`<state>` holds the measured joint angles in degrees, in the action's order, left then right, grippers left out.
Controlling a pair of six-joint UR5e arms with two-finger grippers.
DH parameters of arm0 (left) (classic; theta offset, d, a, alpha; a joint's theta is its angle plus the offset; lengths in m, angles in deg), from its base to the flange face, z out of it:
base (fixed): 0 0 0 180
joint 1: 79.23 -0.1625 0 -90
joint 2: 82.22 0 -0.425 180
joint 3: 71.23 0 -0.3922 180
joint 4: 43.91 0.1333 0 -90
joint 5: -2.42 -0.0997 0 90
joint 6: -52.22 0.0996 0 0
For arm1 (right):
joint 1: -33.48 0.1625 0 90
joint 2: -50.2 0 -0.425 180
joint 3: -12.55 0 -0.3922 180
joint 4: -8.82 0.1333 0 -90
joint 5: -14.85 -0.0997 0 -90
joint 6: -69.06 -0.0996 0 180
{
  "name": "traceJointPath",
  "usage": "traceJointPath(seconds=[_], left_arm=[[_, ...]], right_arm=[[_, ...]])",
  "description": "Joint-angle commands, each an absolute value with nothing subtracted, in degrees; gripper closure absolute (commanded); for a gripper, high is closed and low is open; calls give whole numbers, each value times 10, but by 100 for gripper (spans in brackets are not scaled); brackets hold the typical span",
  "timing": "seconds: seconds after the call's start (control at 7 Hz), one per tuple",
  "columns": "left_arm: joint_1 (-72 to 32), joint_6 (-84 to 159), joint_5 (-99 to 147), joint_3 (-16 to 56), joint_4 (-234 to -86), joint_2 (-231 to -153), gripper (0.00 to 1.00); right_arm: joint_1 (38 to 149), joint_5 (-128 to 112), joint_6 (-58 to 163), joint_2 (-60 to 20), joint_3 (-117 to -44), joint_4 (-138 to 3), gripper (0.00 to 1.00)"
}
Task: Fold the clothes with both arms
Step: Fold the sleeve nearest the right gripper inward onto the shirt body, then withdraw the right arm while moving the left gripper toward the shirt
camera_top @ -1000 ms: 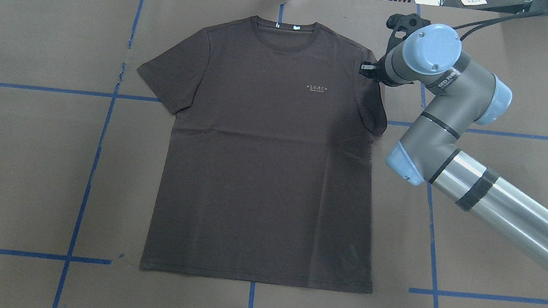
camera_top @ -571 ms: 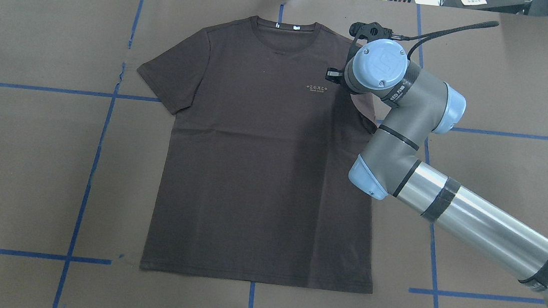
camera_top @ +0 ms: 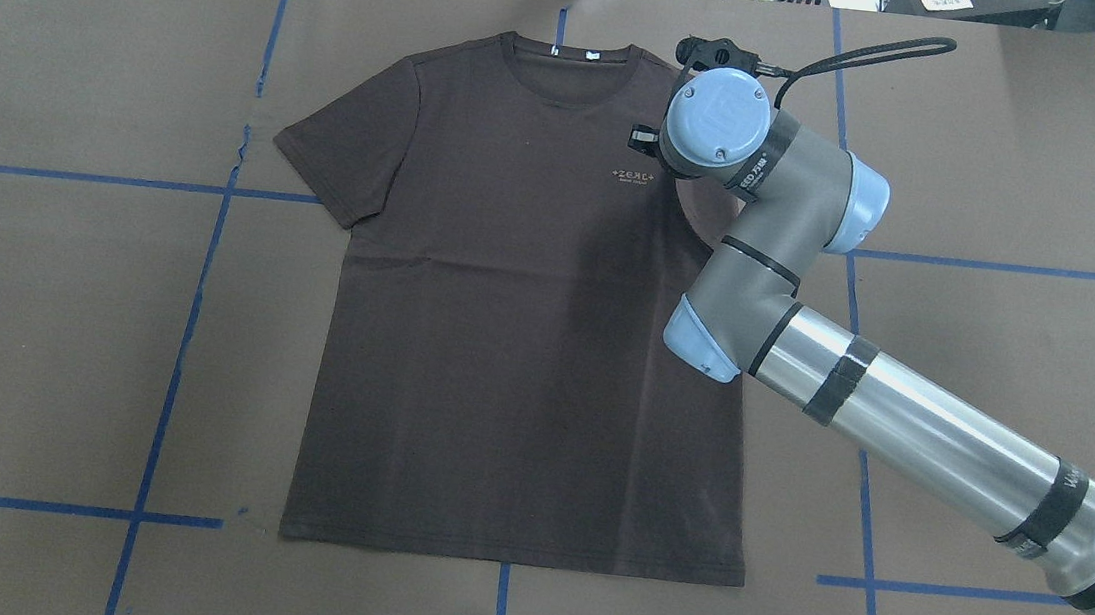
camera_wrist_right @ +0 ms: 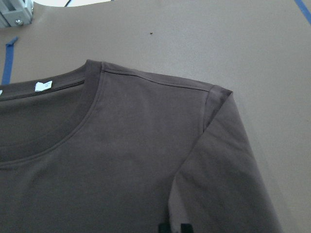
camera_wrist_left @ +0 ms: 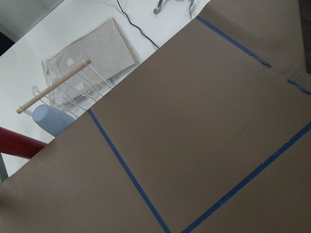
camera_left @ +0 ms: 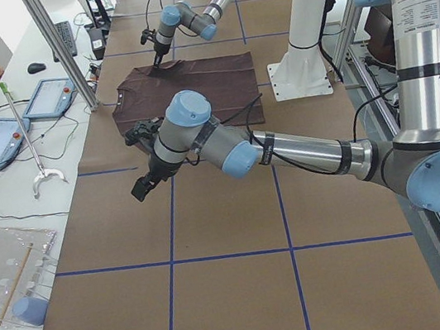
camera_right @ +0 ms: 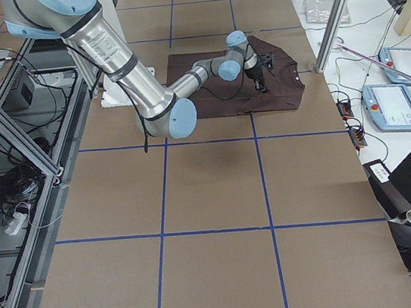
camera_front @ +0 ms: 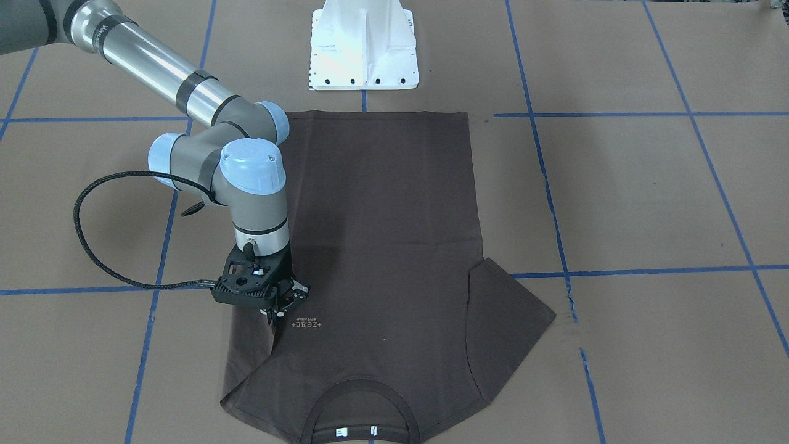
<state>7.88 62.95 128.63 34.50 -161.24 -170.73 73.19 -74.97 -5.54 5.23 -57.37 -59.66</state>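
**Right sleeve pinched, doubled over chest**

T-shirt (camera_top: 524,345) lies flat mid-table on brown paper (camera_top: 53,330), collar at 12 o'clock. Right gripper (camera_front: 285,308) sits at 1 o'clock of the shirt's middle, just beside the chest lettering (camera_top: 633,176). Its jaws pinch the sleeve (camera_wrist_right: 228,160), which is folded inward. Left gripper (camera_left: 146,185) is out at 9 o'clock, clear of the shirt; jaws: can't tell.

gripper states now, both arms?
left gripper: cannot tell, seen only from the side view.
right gripper: closed on the sleeve of the T-shirt.
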Motion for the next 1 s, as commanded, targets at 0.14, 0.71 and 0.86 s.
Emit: traceJointPath(seconds=[0.14,0.71,0.86], left_arm=[[79,628,1287,346,-1612,-1711,0],[-45,384,1298,346,-1668,-1747,0],[-100,260,1289,342,-1669,-1781,0]], right_arm=[[755,-774,-23,81,-560,-603,0],[922,-1014,219,-70,-817,-753,0],[984,-1096,320,-141,-851,-747,0]])
